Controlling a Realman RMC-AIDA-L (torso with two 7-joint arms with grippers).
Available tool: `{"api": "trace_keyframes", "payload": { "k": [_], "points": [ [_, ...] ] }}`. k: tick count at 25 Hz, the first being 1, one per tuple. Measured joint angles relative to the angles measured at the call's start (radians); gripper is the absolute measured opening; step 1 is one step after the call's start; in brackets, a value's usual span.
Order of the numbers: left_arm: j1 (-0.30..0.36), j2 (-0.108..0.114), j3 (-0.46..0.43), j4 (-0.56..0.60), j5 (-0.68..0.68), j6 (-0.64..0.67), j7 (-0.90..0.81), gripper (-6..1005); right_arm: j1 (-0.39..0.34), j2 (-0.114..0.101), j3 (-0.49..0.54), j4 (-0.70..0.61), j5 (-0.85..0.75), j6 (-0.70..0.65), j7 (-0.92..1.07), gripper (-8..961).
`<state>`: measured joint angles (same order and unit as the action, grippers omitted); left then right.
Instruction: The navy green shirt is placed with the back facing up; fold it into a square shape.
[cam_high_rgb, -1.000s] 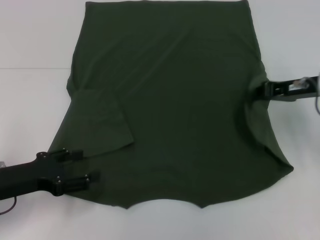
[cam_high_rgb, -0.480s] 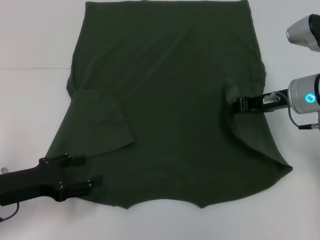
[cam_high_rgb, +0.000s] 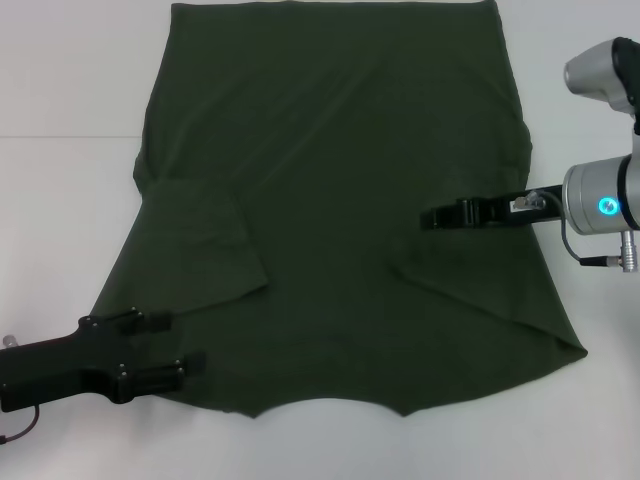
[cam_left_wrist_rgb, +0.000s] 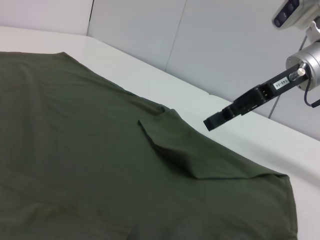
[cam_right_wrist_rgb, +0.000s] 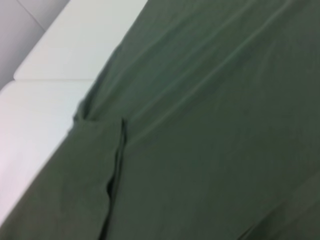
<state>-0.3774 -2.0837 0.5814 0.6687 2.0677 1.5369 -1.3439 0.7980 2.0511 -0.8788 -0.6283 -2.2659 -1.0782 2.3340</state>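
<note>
Olive cotton fills the head view: the navy green shirt (cam_high_rgb: 340, 200) lies spread back-up on the white table (cam_high_rgb: 60, 80), its left sleeve already folded in, and my right gripper (cam_high_rgb: 432, 216) now reaches further over the cloth than half a second ago, dragging the right sleeve inward for a straight side, though whether its fingers pinch I cannot tell. From the left wrist, that sleeve (cam_left_wrist_rgb: 200, 155) lies doubled beneath my right gripper (cam_left_wrist_rgb: 210, 123), while my left gripper (cam_high_rgb: 185, 345) sits spread wide at the near left corner, unmoved; the right wrist view shows cloth, the folded left sleeve (cam_right_wrist_rgb: 97, 165) and some white table.
</note>
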Motion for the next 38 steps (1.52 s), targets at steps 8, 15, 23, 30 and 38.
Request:
{"api": "trace_keyframes", "payload": {
  "k": [8, 15, 23, 30, 38],
  "points": [
    [-0.001, 0.001, -0.002, -0.013, -0.006, 0.000, -0.018, 859, -0.121, -0.025, 0.054, 0.001, 0.238, -0.077, -0.139, 537],
    [-0.006, 0.018, -0.035, -0.014, -0.008, 0.019, -0.099, 860, -0.286, -0.020, 0.149, 0.003, 0.403, -0.299, -0.511, 764],
    [-0.011, 0.046, -0.050, -0.012, 0.003, 0.047, -0.206, 863, -0.406, 0.033, 0.140, 0.016, 0.409, -0.461, -0.981, 803],
    [-0.009, 0.076, -0.051, -0.010, 0.018, 0.058, -0.306, 862, -0.427, 0.039, 0.075, 0.114, 0.394, -0.478, -1.305, 804],
    [-0.031, 0.105, -0.065, 0.024, 0.078, 0.072, -0.513, 860, -0.425, 0.042, 0.067, 0.126, 0.366, -0.441, -1.383, 800]
  ]
}}
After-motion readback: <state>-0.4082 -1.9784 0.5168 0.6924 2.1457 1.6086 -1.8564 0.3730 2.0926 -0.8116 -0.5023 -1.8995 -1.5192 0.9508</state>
